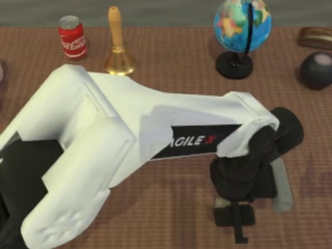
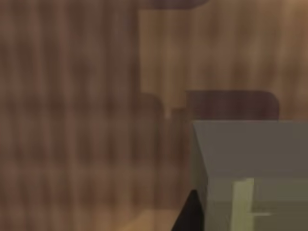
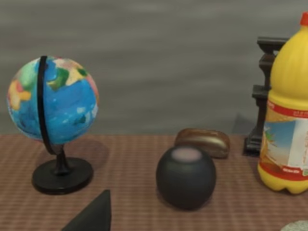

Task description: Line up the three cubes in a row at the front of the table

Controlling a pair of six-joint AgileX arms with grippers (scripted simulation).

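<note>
left arm over beige-grey cube at front right, other cubes unseen

top view, l to r: red soda can (image 1: 72, 37) and brass bell (image 1: 119, 47) at the back left of the bench (image 1: 171, 207). the white left arm (image 1: 129, 140) stretches across the middle, its dark left tool (image 1: 239, 218) pointing down at the front, right of centre. a beige-grey cube (image 1: 281, 187) shows just beside and partly under the wrist; whether the tool grips it, or stands open or closed, can't tell from any view. globe (image 1: 241, 31) and dark ball (image 1: 316, 70) sit back right, w/ a brown loaf-like thing (image 1: 315, 37) at the edge.

left wrist view only adds a close look at that cube (image 2: 250, 168) on the ribbed brown surface, w/ its shadow.

right wrist view shows what top view doesn't: a yellow juice bottle (image 3: 288, 115) and a dark wooden stand (image 3: 262, 96) behind it. right tool: only a dark tip shows (image 3: 94, 214), state can't tell. teal and green cubes appear in no view.
</note>
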